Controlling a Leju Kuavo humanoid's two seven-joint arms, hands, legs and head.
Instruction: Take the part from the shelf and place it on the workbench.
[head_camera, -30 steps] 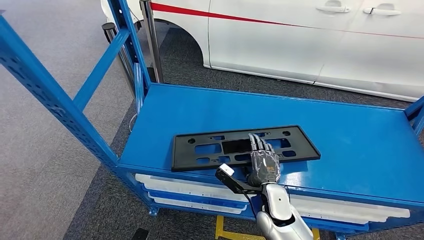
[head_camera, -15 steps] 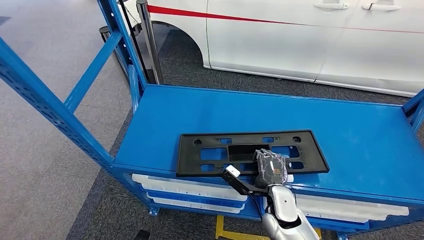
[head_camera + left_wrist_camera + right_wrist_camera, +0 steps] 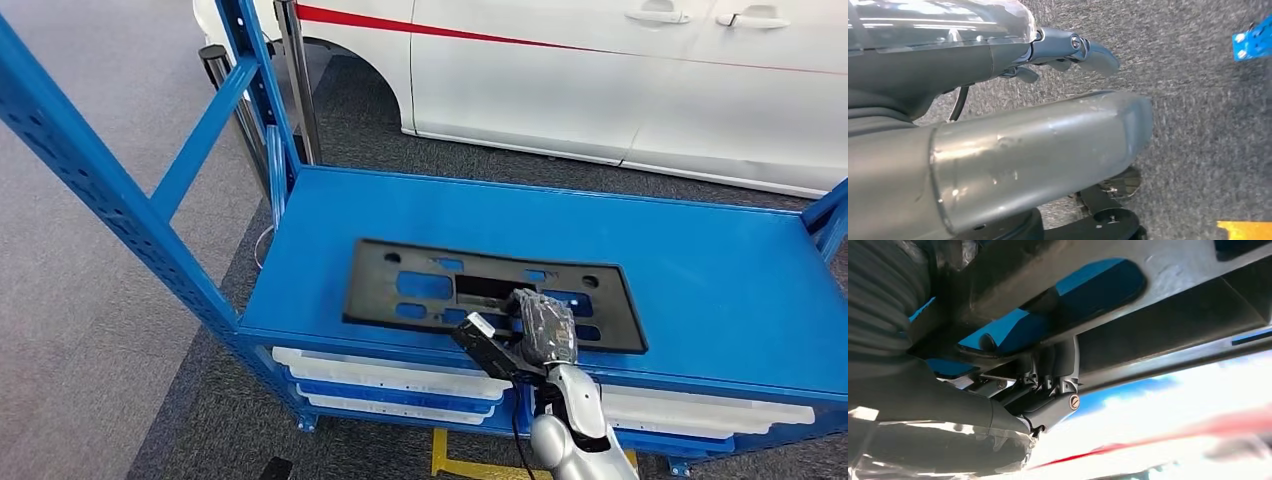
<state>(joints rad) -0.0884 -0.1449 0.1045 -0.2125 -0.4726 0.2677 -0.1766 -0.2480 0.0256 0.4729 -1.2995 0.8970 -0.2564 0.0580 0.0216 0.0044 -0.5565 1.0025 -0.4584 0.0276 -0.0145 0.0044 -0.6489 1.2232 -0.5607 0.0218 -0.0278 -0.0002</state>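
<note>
The right robot hand grips the near long edge of the part, a flat black plastic frame pierced with rectangular openings and small round holes, over the blue shelf. In the right wrist view its fingers hook through one of the openings, with blue shelf visible through the cut-outs, a hold that likely gives purchase on a thin panel offering no upright edge to pinch. The part is being lifted, tilted, off the shelf's top deck, its left end angled away from the robot, near the front lip and well clear of the far edge. Its position beside the front lip suits a lift toward the robot, which appears to be the step in hand; the task is at an early stage, with the carry and set-down not yet done, and no desk is visible in these pictures.

The left robot hand hangs over grey carpet with nothing in it and its fingers loosely extended, apparently idle.

Below the deck, white trays sit in the shelf's lower tiers. Blue uprights frame the left side, an obstacle to avoid when swinging the long panel out. A white car with a red stripe stands behind on dark carpet.
</note>
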